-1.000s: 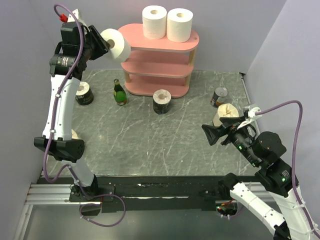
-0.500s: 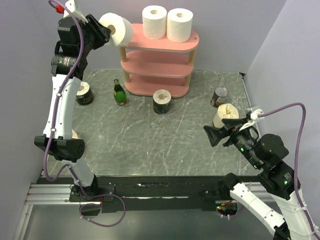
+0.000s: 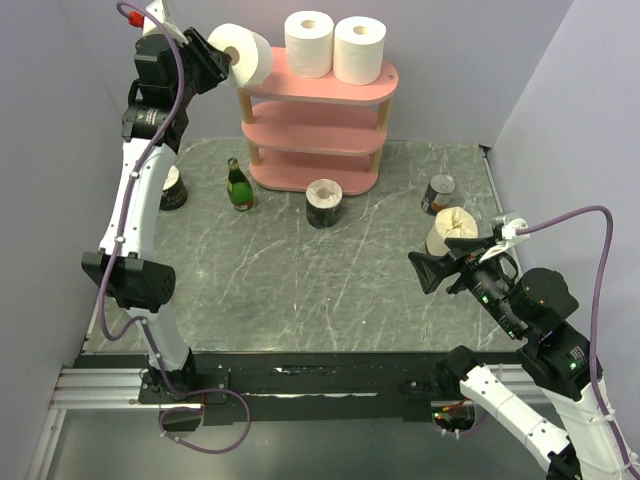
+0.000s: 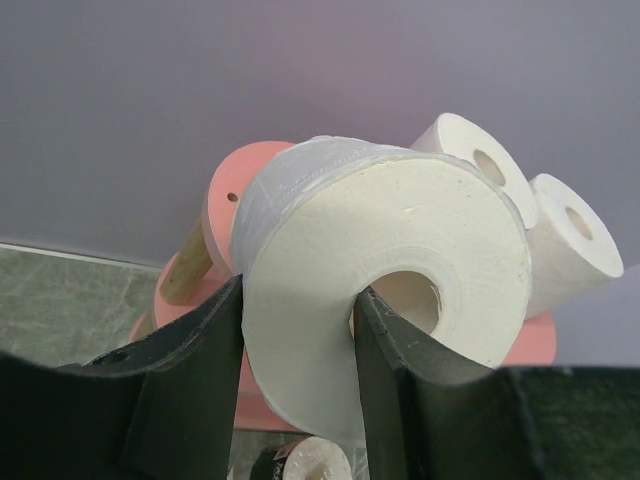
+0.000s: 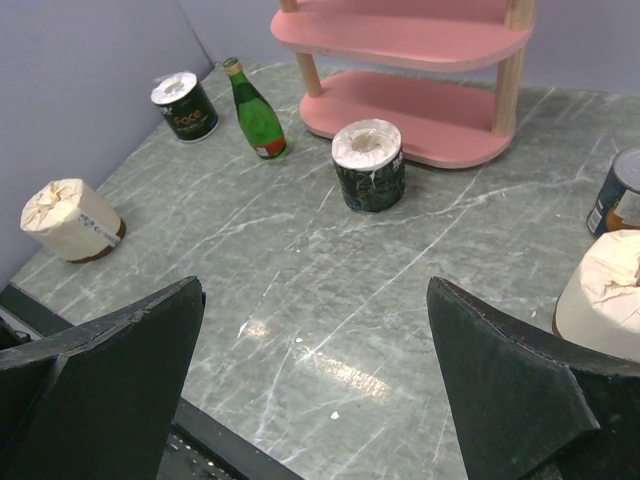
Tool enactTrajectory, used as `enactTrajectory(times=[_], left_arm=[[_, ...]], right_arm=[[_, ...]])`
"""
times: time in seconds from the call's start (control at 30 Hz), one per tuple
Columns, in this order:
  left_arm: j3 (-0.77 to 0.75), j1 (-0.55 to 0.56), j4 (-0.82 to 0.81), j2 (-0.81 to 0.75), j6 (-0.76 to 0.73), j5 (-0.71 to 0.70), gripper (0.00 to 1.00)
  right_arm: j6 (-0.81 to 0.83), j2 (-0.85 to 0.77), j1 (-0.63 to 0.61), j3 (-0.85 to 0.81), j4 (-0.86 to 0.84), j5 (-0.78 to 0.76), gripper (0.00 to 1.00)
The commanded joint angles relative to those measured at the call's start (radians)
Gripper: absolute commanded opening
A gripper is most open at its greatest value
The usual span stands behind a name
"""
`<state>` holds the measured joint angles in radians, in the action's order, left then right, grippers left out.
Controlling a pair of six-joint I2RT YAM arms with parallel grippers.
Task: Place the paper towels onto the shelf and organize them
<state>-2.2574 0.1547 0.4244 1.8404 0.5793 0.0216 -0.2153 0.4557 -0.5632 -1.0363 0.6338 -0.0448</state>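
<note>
**A:** From overhead, which step is this?

**B:** Mid-placement. The left gripper (image 3: 236,62) is clamped on a white roll (image 3: 252,52), which lies on its side at the left end of the top board. The shelf (image 3: 372,92) stands at the far edge of the bench (image 3: 300,290), and two white rolls (image 3: 309,43) already stand on top. I'd judge the next move is to release the roll at the bare left part, still tilted.

**A:** And the left wrist?

**B:** One finger (image 4: 385,350) goes through the core and the other presses the outside. I can't tell whether the roll is over the board yet.

**A:** Right wrist?

**B:** The right gripper (image 5: 315,290) is spread wide and empty, toward the near-right corner. A dark-banded roll (image 5: 369,165) sits before the shelf and a second dark-banded roll (image 5: 186,105) near the left edge. A cream roll (image 5: 70,220) lies toward the near-left corner. A second cream roll (image 5: 610,290) and a can (image 5: 620,195) are cut off at the frame's side. Overhead, the left arm (image 3: 125,230) hides the near-left roll.
</note>
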Motion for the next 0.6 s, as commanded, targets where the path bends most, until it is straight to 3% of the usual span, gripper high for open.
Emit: enactTrajectory(times=[0.0,0.57], left_arm=[[-0.050,-0.001,-0.141,0.002,0.042,0.018,0.40],[-0.105,-0.001,-0.194,0.085,0.053,0.040,0.56]], right_arm=[[0.001,0.001,-0.003,-0.042,-0.011,-0.017,0.99],[0.010,0.008,-0.001,-0.039,-0.023,-0.033,1.00]])
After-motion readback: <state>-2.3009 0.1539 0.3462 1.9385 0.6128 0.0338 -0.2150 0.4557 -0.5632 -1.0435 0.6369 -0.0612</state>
